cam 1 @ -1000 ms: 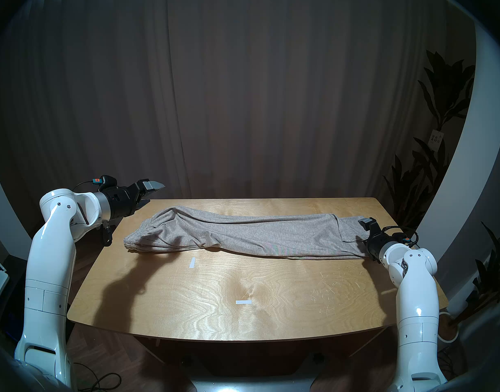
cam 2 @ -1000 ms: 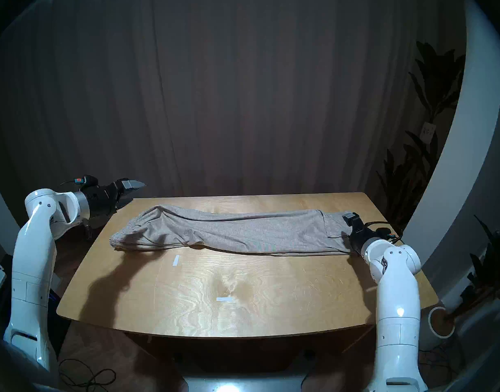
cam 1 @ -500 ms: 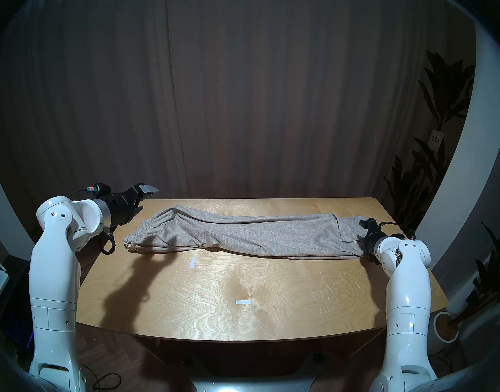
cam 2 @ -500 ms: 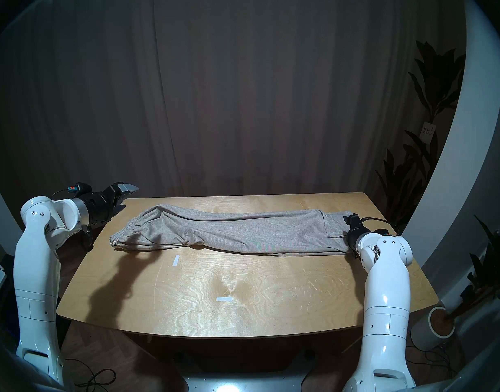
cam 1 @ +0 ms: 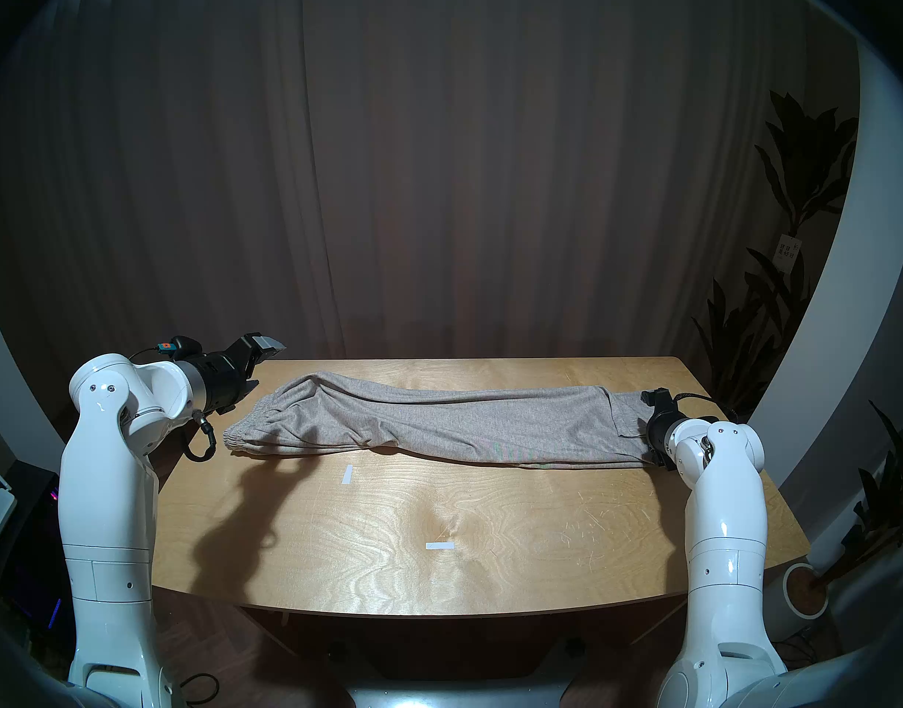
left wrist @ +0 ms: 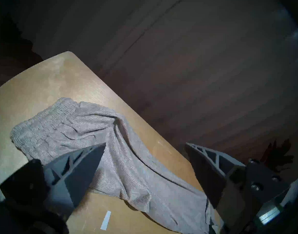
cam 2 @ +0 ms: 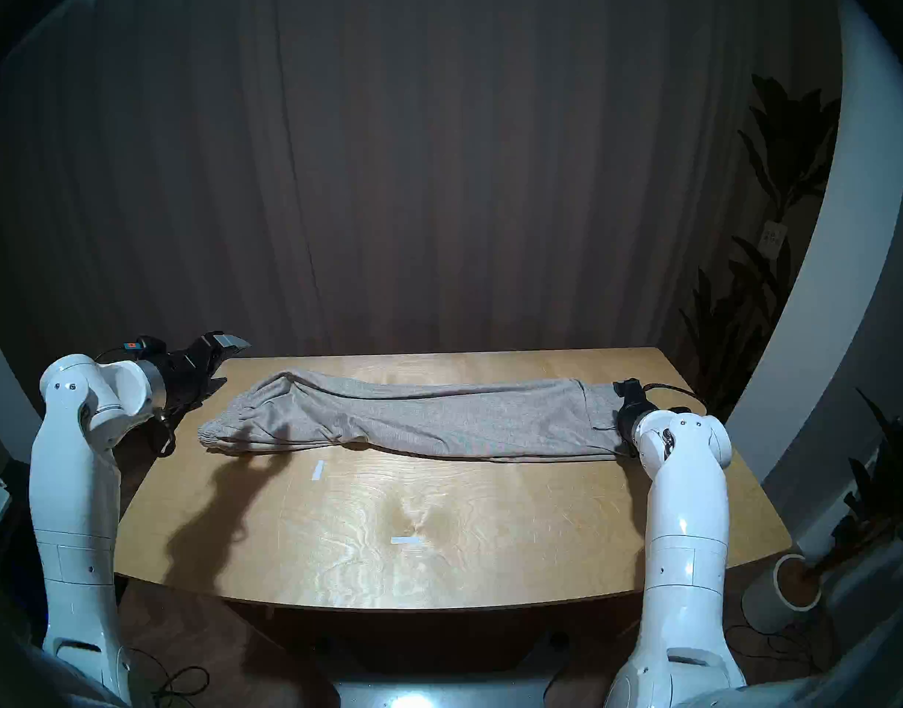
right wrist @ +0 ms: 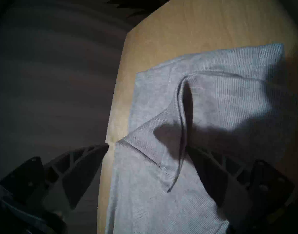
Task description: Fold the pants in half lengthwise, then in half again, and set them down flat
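The pants (cam 1: 439,426), already doubled leg over leg, stretch across the upper half of the tabletop (cam 1: 464,564), waistband at frame left. Left hand (cam 1: 263,362) and right hand (right wrist: 144,149) are both released and empty, one near each end. For a clean second fold, pinch both stacked layers together.

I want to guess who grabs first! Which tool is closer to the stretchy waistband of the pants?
Left. The left tool hangs open just beside the waistband; the right tool is open at the pants leg ends.
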### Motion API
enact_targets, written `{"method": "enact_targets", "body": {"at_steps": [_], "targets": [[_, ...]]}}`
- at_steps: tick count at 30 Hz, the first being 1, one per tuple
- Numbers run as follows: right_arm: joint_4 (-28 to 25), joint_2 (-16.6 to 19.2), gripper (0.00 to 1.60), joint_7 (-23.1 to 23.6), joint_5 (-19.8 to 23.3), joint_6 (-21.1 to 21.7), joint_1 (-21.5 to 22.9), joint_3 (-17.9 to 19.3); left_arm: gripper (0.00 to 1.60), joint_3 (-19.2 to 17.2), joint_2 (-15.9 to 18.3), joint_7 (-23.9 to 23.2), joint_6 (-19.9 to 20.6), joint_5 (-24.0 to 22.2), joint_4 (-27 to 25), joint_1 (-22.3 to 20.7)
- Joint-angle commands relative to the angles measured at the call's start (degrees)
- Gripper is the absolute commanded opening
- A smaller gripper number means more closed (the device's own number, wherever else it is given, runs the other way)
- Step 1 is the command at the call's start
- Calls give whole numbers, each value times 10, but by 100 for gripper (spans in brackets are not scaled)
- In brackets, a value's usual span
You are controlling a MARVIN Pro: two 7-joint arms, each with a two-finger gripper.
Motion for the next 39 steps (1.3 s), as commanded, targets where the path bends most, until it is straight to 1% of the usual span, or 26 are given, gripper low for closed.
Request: {"method": "enact_targets", "body": {"at_steps": [1, 8, 9, 19, 25, 33, 36, 39], "targets": [[1, 6, 160, 14, -3, -8, 18, -1, 160, -1, 0, 14, 1, -13, -12, -18], [16, 4, 160, 42, -3, -26, 27, 1, 160, 3, -1, 25, 2, -19, -11, -22], [20, 3, 160, 48, -4, -34, 30, 2, 160, 3, -1, 27, 2, -19, -11, -22], [58, 15, 160, 75, -4, -51, 60, 8, 160, 7, -3, 39, 0, -23, -15, -22], [51, 21, 160, 81, 6, -46, 71, 16, 160, 9, -3, 43, -1, -26, -22, -21], [41, 30, 160, 92, 13, -40, 84, 18, 160, 15, -5, 45, -5, -26, -25, -20], [56, 35, 160, 100, 12, -42, 89, 17, 160, 17, -7, 46, -9, -25, -26, -18], [85, 36, 160, 121, 6, -61, 97, 19, 160, 19, -7, 50, -12, -23, -28, -16]]}}
